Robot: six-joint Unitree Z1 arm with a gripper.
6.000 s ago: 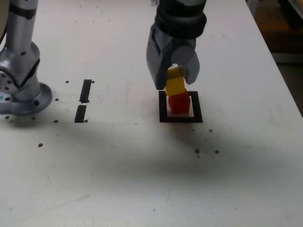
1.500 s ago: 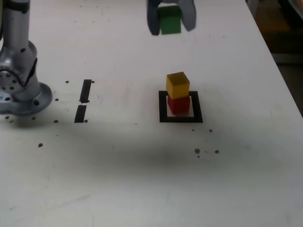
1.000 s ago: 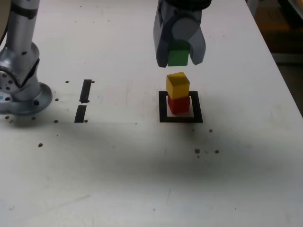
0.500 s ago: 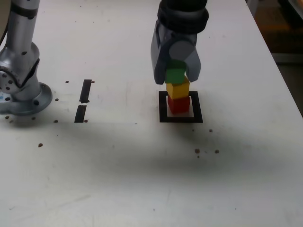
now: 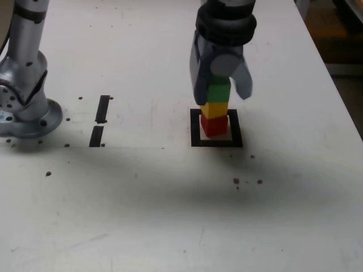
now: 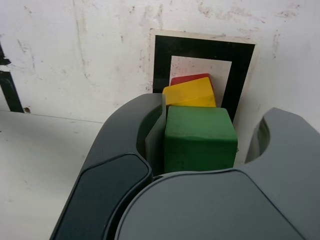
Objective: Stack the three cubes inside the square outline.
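The exterior view is taken from off the arm, above the tabletop (image 5: 142, 198), at a moderate distance from the square outline (image 5: 236, 136). It faces obliquely downward across the surface, with the square outline right of its centre. The wrist view is taken from the arm, much nearer the square outline, and faces down past the gripper (image 6: 205, 135) toward it. Both views share the square outline, the stack (image 5: 215, 107) at it and the surrounding tabletop.
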